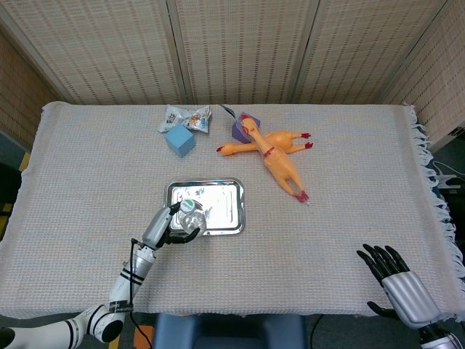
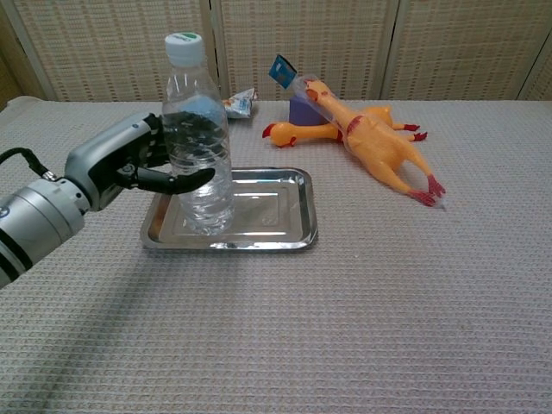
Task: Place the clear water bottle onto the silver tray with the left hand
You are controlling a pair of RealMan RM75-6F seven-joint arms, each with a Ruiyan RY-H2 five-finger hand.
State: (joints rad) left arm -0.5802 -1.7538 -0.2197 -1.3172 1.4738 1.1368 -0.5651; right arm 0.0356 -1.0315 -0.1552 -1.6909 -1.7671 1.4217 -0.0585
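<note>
Right hand [image 1: 398, 281] cut off by the lower right edge of the head view, outside the chest view; its dark fingers are spread and hold nothing, near the front right corner of the worktop [image 1: 363, 218]. Left forearm runs out of the chest view at the left edge; in the head view the clear water bottle [image 1: 190, 215] is foreshortened to cap and shoulder, its body hard to make out against the reflective metal; whether its base touches the metal cannot be told from either view.

Clear water bottle [image 2: 197, 142]: transparent ribbed plastic, cylindrical, white cap with green top, upright, over the front left part of the silver tray [image 2: 285, 233]; left hand [image 2: 125, 164] wraps it at mid-height, grey shell, black fingers curled around its body. Silver tray: rectangular, rounded corners, raised rim, mirror-like floor. Worktop covered by a pale waffle-weave cloth, fringed on its right edge.

Well behind the tray: blue cube [image 2: 202, 121]; crumpled snack packet [image 2: 240, 103] just behind it; yellow rubber chicken [image 2: 371, 142], red feet, lying lengthwise; its head, bearing a blue tag, overlaps a purple block [image 2: 301, 111], partly hidden. Woven-panel screens [image 1: 240, 43] close the background.
</note>
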